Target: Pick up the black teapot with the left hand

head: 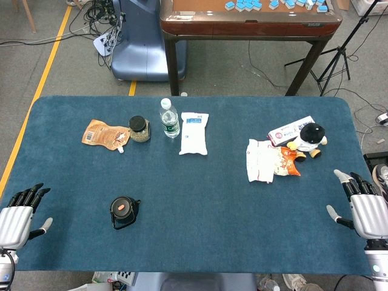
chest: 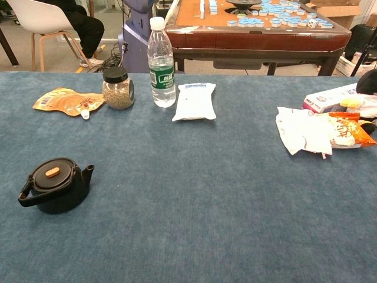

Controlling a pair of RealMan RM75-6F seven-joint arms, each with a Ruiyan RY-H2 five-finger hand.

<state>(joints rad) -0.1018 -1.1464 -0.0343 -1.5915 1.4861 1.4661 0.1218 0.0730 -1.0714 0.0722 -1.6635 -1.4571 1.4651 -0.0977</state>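
Blue felt covers the counter (head: pixel 194 182) in front of you; the black teapot (head: pixel 123 211) sits upright on it toward your near left, apart from everything else, its lid with the orange knob on top and its spout toward the right; your left hand (head: pixel 18 215) hovers above the near left edge, well apart from the teapot, fingers spread and holding nothing; your right hand (head: pixel 364 206) hovers above the near right edge, likewise spread and empty; so I judge the reach has not begun. Your next move calls for carrying the left hand across to the teapot and closing on its body or its hoop handle. Farther back stand a lidded jar (head: pixel 139 128), a water bottle (head: pixel 170 118) and a white pouch (head: pixel 194 133). Only the head view shows your hands; the chest view shows neither, but gives the handle tipped down toward the left and the spout in profile.
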